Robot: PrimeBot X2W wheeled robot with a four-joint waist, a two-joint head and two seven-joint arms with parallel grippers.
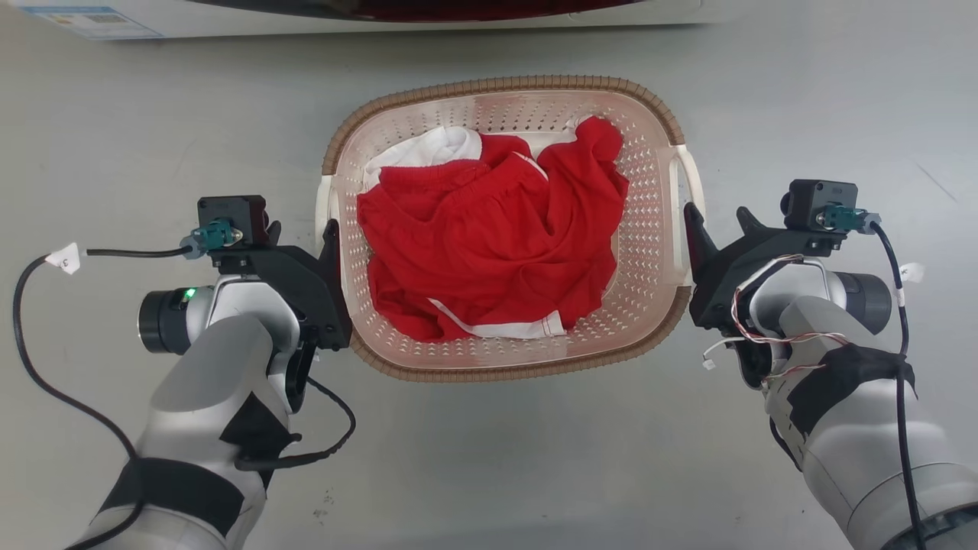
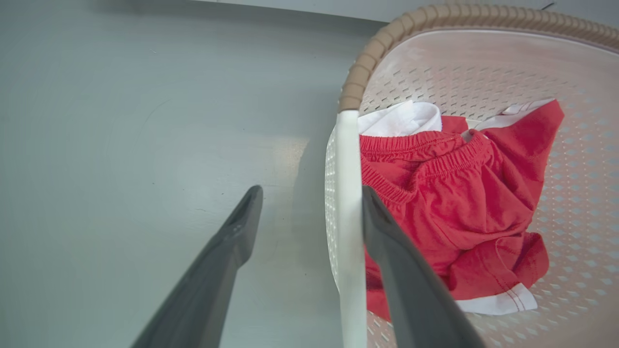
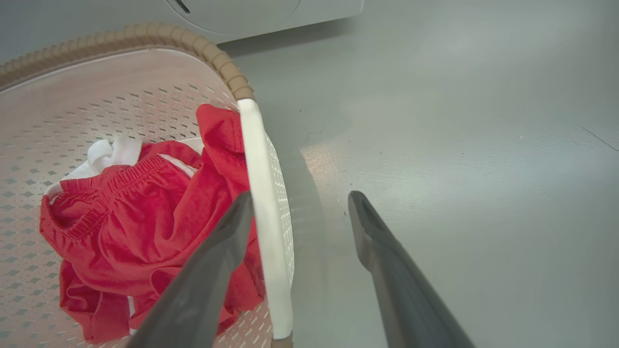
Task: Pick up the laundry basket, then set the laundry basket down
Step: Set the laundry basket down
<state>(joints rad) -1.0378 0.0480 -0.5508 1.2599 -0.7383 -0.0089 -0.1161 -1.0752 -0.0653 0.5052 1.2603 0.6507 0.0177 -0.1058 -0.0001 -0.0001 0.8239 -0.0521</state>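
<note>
The laundry basket (image 1: 504,82), cream with a brown woven-look rim, sits on the grey floor holding red and white clothes (image 1: 489,237). My left gripper (image 1: 302,229) is open and straddles the white left handle (image 1: 322,206). In the left wrist view, the left gripper (image 2: 310,193) has one finger inside the basket (image 2: 367,58) against the handle (image 2: 348,169) and the other outside, apart from it. My right gripper (image 1: 717,214) is open astride the right handle (image 1: 691,172). In the right wrist view, the right gripper (image 3: 300,198) has its inner finger beside the handle (image 3: 256,159) over the clothes (image 3: 135,217).
A white washing machine (image 1: 382,11) stands just beyond the basket's far side, also seen in the right wrist view as the machine's front (image 3: 251,12). Bare grey floor (image 1: 489,458) surrounds the basket on the left, right and near sides.
</note>
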